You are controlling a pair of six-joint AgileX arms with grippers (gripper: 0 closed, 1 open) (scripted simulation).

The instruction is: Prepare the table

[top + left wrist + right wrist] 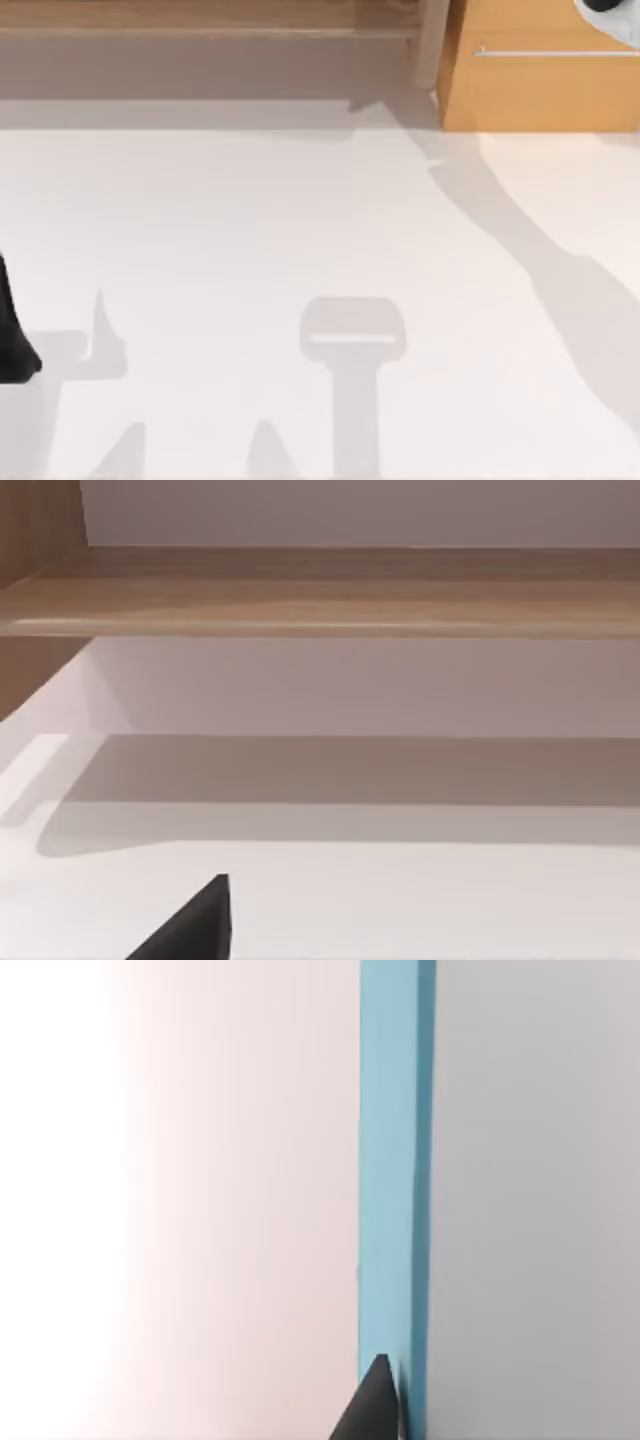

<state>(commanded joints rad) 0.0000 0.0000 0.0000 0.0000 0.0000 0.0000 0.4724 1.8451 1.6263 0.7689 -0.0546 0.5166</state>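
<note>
White table (250, 230) across nearly whole top view, bare but for shadows; brown shelf (200, 25) along far edge, orange-wood drawer unit (540, 90) w/ silver bar handle (555, 52) at far right. Left arm (12, 340) dark at table's left edge, its fingertip (195, 925) over white top facing shelf. Right fingertip (375, 1405) against blue upright strip (395, 1160); grip on either side: can't tell.

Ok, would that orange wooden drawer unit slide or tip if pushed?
Probably stiff: the drawer unit looks like boxy wood. Likely heavy, so it should slide rather than tip on the smooth table. Its thin silver handle may be slippery.
</note>
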